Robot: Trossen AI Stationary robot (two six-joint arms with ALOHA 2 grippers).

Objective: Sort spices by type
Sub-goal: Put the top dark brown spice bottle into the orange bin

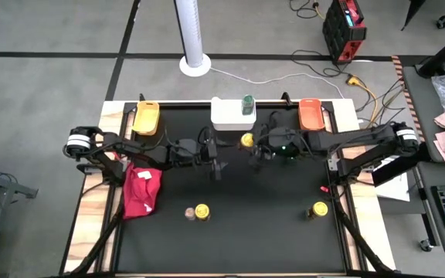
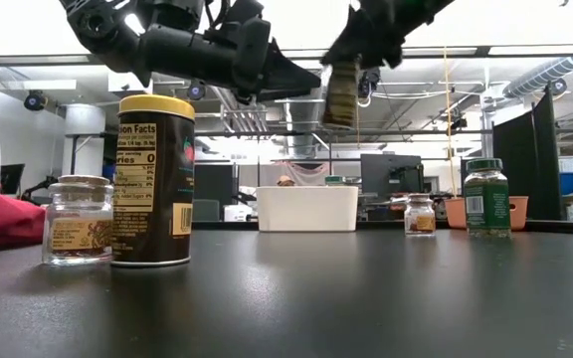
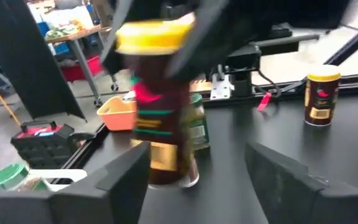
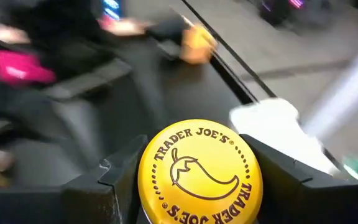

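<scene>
- Right pincer (image 1: 251, 148) is above the counter's (image 1: 269, 224) middle, just in front of the white tray (image 1: 231, 114). Its fingers (image 4: 120, 180) press both sides of a yellow-lidded spice jar (image 4: 199, 171), which it grips; the lid reads "Trader Joe's". In the low view the jar (image 2: 342, 91) hangs clear of the counter.
- Left pincer (image 1: 215, 164) sits beside it, nearer the counter's centre. Its fingers (image 3: 126, 180) stand apart, released, with nothing between them; the held jar (image 3: 163, 106) shows just ahead.
- Green-lidded spice jar (image 1: 247, 103) stands upright at the white tray's right end.
- Yellow tray (image 1: 146, 117) and orange tray (image 1: 310, 113) flank the white tray along the far edge.
- Two jars stand together near the front edge: a yellow-lidded one (image 1: 202, 211) and a smaller clear one (image 1: 189, 213), touching or nearly so.
- Another yellow-lidded jar (image 1: 319, 210) stands alone at front right.
- Red cloth (image 1: 141, 191) lies at the counter's left side.
</scene>
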